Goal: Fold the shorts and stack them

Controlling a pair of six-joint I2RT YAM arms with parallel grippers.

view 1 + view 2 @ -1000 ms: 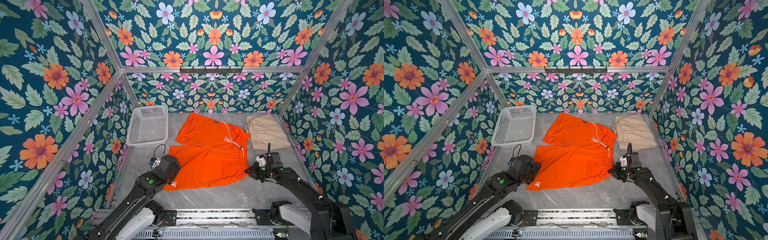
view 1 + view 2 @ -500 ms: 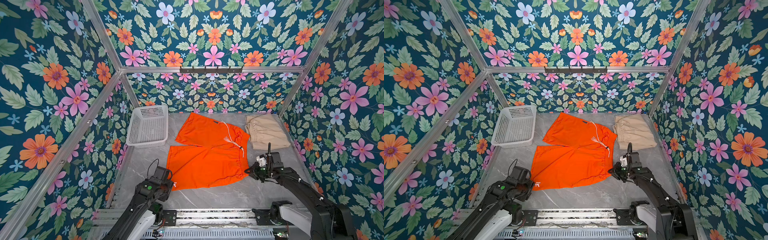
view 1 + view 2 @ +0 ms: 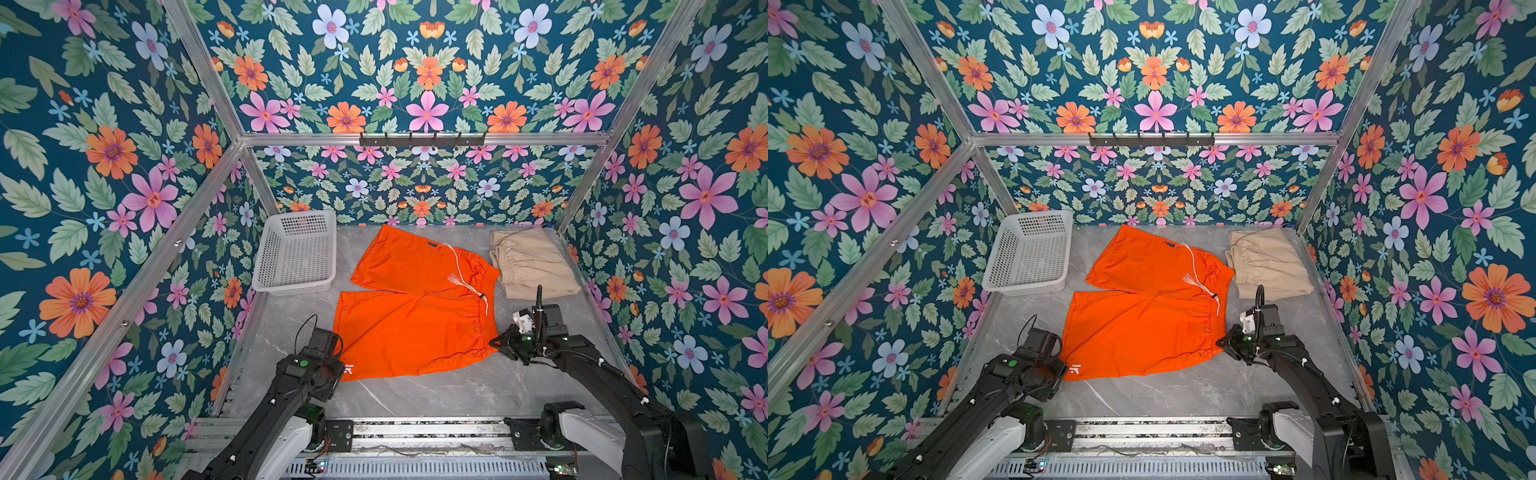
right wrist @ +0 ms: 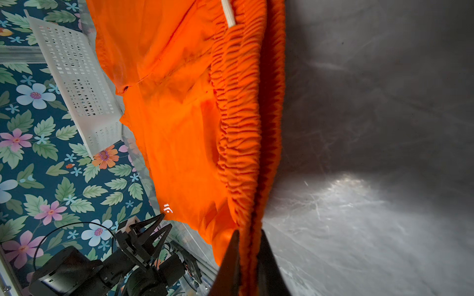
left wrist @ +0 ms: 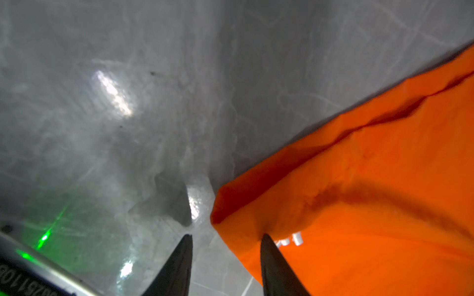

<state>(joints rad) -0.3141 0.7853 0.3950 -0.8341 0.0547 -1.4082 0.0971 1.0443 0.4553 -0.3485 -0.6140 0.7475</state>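
Note:
The orange shorts (image 3: 415, 316) lie spread flat mid-table in both top views, with the waistband to the right and the white drawstring on top. My right gripper (image 4: 249, 232) is shut on the near end of the gathered waistband (image 4: 241, 143), at the cloth's right edge (image 3: 496, 343). My left gripper (image 5: 227, 237) is open at the near-left hem corner (image 5: 230, 205): one fingertip (image 5: 265, 239) touches the cloth and the other is over bare table. The beige shorts (image 3: 532, 266) lie folded at the back right.
A white perforated basket (image 3: 291, 286) stands upright at the back left, close to the far orange leg. Flowered walls close in the grey marble table (image 3: 436, 395) on three sides. A metal rail (image 3: 395, 432) runs along the near edge.
My left arm drew back off the near orange leg toward the front edge and now sits at the hem corner, its jaws slightly narrower. The right arm and the shorts have not moved.

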